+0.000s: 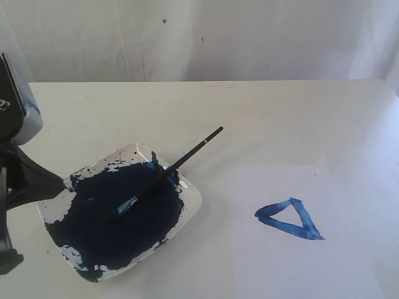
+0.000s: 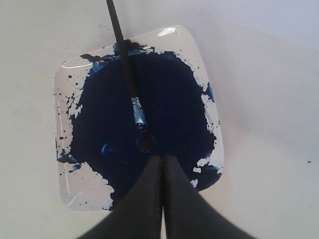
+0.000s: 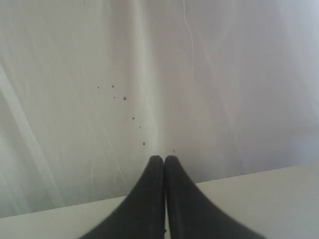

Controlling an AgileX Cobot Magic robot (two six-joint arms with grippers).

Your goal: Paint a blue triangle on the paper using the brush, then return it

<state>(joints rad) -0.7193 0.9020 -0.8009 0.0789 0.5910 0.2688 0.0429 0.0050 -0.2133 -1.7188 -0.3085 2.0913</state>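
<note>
The black brush [image 1: 163, 176] lies across the paint dish [image 1: 191, 198], its tip down in the dark-blue pool and its handle sticking out over the far rim. In the left wrist view the brush [image 2: 127, 74] rests free, just beyond my left gripper [image 2: 163, 158], which is shut and holds nothing. That gripper [image 1: 59, 184] hangs at the dish's left edge in the exterior view. A blue triangle [image 1: 290, 219] outline sits on the white paper [image 1: 349, 249] at the right. My right gripper [image 3: 164, 159] is shut, empty, and faces the backdrop.
A white cloth backdrop [image 1: 199, 37] hangs behind the cream table [image 1: 249, 112]. The left arm's body [image 1: 15, 112] stands at the left edge of the exterior view. Small paint specks dot the table near the dish.
</note>
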